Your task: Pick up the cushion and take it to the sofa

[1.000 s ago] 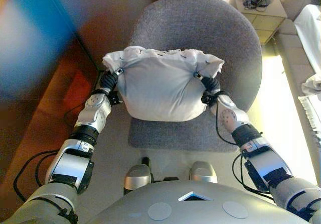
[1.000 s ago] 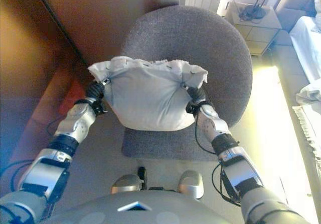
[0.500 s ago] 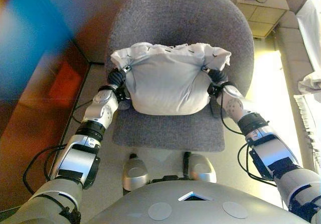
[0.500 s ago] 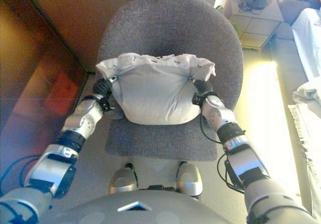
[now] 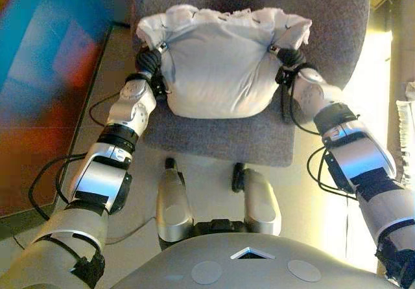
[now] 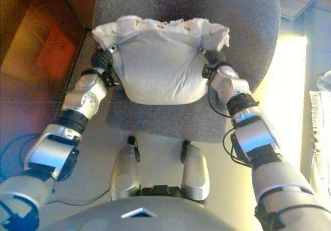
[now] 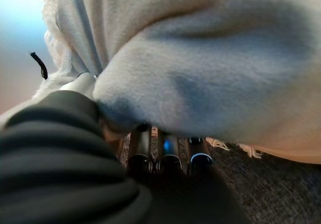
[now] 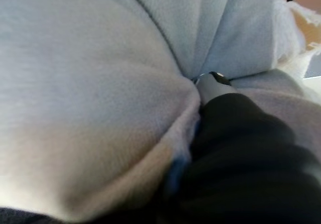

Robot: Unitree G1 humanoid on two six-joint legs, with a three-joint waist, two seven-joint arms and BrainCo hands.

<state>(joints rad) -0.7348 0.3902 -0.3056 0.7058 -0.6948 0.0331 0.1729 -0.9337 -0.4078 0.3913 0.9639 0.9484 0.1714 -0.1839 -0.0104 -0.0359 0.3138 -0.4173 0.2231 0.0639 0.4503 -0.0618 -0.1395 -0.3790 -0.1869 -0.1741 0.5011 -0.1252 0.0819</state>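
Observation:
A white cushion (image 5: pixel 217 69) with a frilled top edge hangs between my two hands, over the seat of a grey chair (image 5: pixel 220 140). My left hand (image 5: pixel 150 62) grips its left side and my right hand (image 5: pixel 288 59) grips its right side. In the left wrist view the cushion (image 7: pixel 210 58) bulges over my curled fingers (image 7: pixel 170 156), with the thumb pressed into the fabric. In the right wrist view the cushion (image 8: pixel 85 83) fills the picture and folds in around my thumb (image 8: pixel 213 81); the other fingers are hidden.
The grey chair's round back (image 6: pixel 217 3) rises behind the cushion. A brown wooden surface (image 6: pixel 36 44) stands on the left. A sunlit strip of floor (image 5: pixel 379 75) and a white fringed cloth (image 5: pixel 408 127) lie on the right.
The whole view has shifted, so the camera has moved; the chair now sits closer and higher in the picture. Both hands keep the same hold on the cushion.

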